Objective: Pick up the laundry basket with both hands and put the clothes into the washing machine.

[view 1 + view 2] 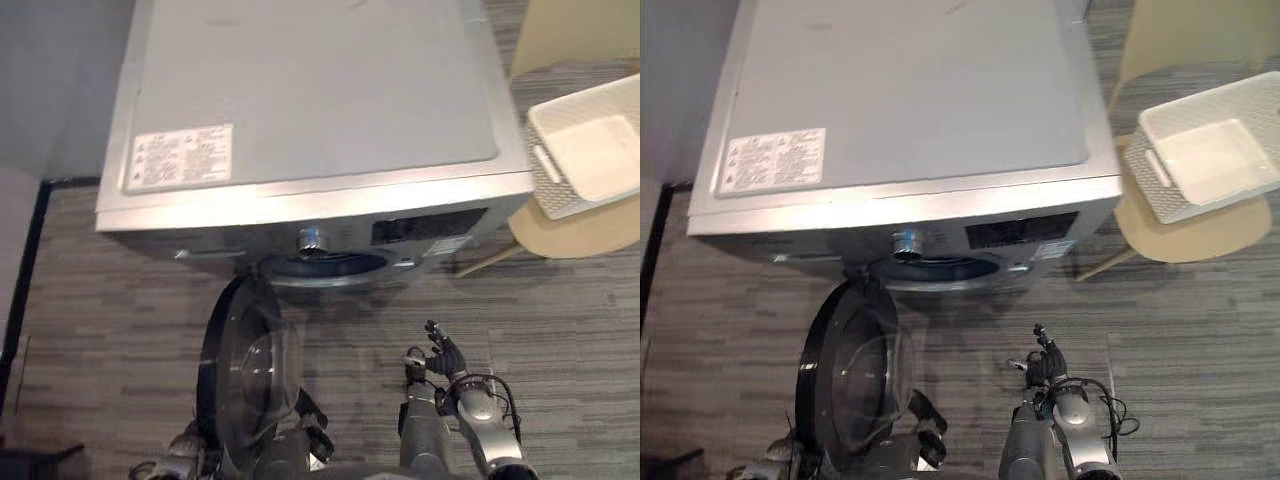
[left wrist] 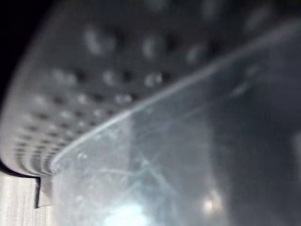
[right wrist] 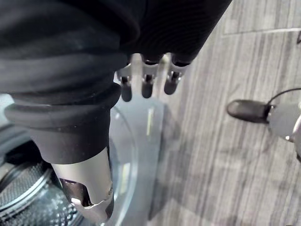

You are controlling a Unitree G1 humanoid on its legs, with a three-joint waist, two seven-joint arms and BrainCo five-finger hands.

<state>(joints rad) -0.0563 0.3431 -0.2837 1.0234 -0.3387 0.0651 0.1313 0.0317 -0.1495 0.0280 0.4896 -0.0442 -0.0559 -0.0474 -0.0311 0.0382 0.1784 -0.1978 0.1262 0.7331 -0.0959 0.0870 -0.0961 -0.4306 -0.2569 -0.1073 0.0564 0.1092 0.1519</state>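
The white laundry basket (image 1: 590, 150) sits on a beige chair (image 1: 580, 232) to the right of the washing machine (image 1: 310, 100), and I see no clothes inside it. The machine's round glass door (image 1: 245, 370) hangs open towards me, below the drum opening (image 1: 325, 267). My right hand (image 1: 440, 358) hovers over the floor right of the door, open and holding nothing; in the right wrist view its fingers (image 3: 146, 84) are relaxed beside the door glass (image 3: 136, 141). My left hand (image 1: 188, 442) is low at the door's left edge. The left wrist view shows the door's glass (image 2: 155, 169) and its dotted rim close up.
The floor is grey striped carpet (image 1: 560, 330). A dark strip (image 1: 25, 270) runs along the wall on the left. The open door stands between my two arms, and the chair's legs reach the floor by the machine's right front corner.
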